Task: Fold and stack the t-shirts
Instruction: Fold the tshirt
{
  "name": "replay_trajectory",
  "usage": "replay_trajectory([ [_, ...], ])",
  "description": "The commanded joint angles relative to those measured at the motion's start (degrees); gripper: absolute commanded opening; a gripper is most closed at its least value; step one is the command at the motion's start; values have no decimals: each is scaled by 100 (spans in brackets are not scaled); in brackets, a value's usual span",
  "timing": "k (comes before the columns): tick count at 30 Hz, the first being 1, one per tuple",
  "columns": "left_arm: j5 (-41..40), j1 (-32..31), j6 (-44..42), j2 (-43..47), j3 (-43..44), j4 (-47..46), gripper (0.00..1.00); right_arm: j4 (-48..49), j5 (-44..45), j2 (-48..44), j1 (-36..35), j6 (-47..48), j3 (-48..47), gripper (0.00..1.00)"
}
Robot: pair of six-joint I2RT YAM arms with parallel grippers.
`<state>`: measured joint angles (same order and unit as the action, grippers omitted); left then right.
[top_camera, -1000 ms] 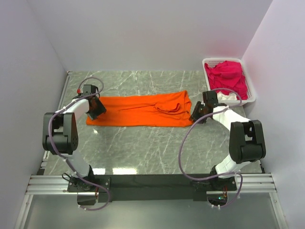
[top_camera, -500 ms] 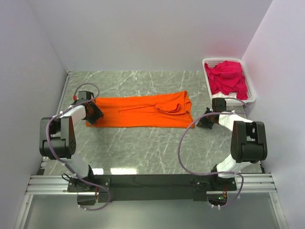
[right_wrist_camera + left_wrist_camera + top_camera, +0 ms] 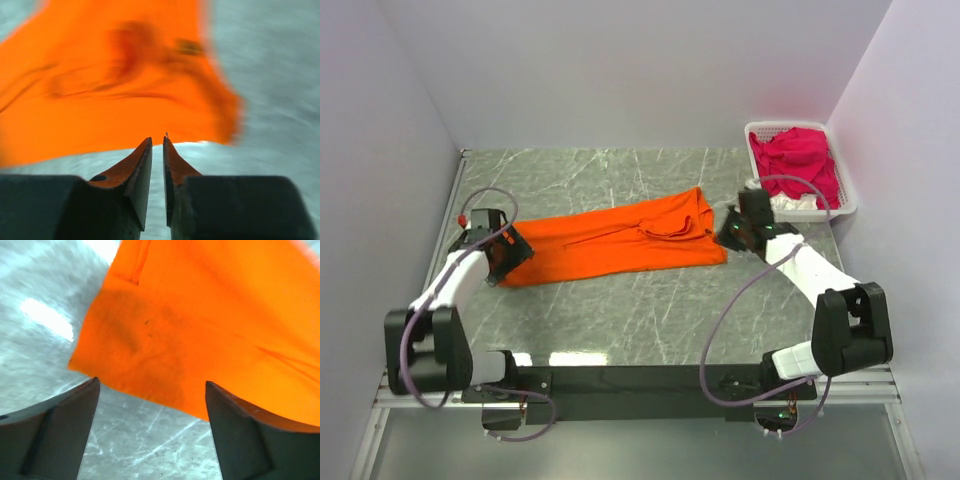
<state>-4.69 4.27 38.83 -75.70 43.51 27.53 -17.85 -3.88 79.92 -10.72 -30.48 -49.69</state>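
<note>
Orange shirt point(image 3: 620, 238): lies flat and slanted on the table point(image 3: 620, 320), between the two grippers.
Pink shirts point(image 3: 798, 160): heaped in the basket point(image 3: 788, 125), far right.
Left gripper point(image 3: 151, 382): fingers wide apart at the shirt's corner, gripping nothing.
Right gripper point(image 3: 157, 140): fingers almost together just short of the shirt's edge, with no cloth seen between them.

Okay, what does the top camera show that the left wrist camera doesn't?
Only the top view shows the white basket of pink t-shirts and the right gripper. Only the left wrist view shows that the left gripper is open, close by a corner of the orange t-shirt. Both show that t-shirt on the marble table.
</note>
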Motion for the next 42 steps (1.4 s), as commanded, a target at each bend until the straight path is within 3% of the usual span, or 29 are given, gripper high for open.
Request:
replay_trajectory([
  [1, -401, 3, -341, 722, 185, 148, 94, 115, 72, 276, -605, 306, -706, 23],
  [8, -639, -251, -569, 1734, -571, -362, 97, -79, 361, 1517, -1371, 192, -1657, 23],
  [33, -858, -383, -578, 1462, -431, -424, 96, -623, 589, 3696, -1415, 288, -3634, 22],
  [42, -806, -383, -596, 1444, -431, -450, 96, -834, 1091, 3496, -1249, 420, -4154, 25],
])
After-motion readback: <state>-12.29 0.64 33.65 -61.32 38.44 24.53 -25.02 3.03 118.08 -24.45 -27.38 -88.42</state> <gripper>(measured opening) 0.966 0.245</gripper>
